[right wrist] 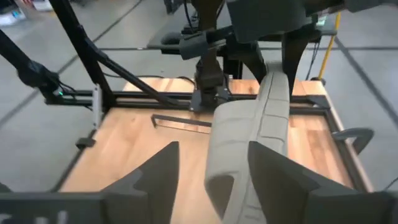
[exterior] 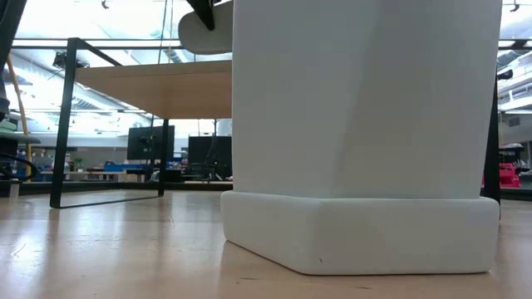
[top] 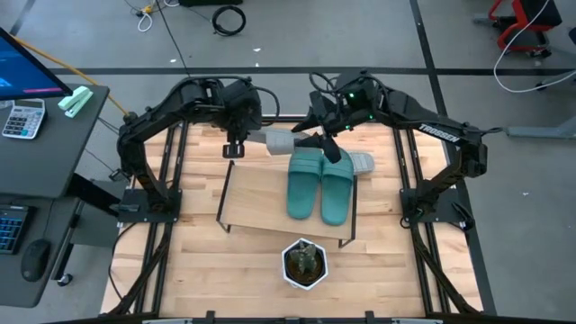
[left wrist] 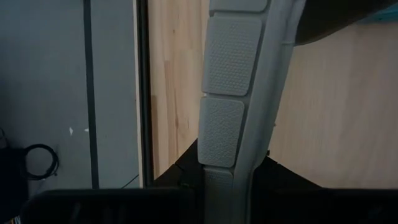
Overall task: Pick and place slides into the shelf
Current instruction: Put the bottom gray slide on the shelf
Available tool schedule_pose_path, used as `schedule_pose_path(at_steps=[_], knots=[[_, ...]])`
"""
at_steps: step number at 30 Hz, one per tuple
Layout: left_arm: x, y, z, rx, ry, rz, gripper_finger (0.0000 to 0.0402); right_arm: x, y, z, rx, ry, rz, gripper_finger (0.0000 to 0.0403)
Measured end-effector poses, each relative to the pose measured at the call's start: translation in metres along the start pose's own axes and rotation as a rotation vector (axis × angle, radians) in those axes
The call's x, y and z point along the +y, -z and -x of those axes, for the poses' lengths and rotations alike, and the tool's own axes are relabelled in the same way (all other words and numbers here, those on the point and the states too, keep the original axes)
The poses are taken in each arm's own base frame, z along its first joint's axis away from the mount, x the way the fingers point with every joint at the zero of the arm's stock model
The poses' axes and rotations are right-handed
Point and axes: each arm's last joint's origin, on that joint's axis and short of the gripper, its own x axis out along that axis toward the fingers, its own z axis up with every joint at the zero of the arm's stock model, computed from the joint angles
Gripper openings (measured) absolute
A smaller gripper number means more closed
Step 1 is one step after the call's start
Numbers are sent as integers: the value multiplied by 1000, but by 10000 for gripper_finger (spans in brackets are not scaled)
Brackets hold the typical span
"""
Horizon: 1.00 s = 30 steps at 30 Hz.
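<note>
Arms are both reached in over the far edge of the table (top: 193, 270), meeting above the back of the shelf (top: 261, 202). A light grey slide (top: 277, 141) is held off the surface, on edge, clamped by the left gripper (top: 236, 144), whose fingers are closed on its sole. The right gripper (top: 326, 144) is poised just beside the slide's other end, its fingers (right wrist: 273, 177) apart. The teal-green pair (top: 319, 184) is set side by side on the shelf top, with a second grey slide (top: 362, 163) lying just behind it. A white planter (top: 304, 263) stands in front of the shelf.
</note>
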Motion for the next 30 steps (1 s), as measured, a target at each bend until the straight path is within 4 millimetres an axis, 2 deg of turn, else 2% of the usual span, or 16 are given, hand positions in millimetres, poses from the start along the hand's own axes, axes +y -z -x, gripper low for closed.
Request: schedule_pose_path(at_steps=[5,10,16,24,27,30], knots=[[0,0,0,0,0,-1,68,1,-4,-1,-38,15,104,268],[2,1,0,9,-18,10,67,5,-11,3,-64,145,203,328],[9,4,-2,20,-35,37,67,8,-5,-14,-8,239,179,374],[11,4,-2,17,-40,53,67,4,6,-44,80,357,171,399],[10,4,-2,20,-44,52,67,0,9,-49,106,425,167,393],[11,4,-2,18,-47,55,67,-3,11,-52,107,449,145,371]])
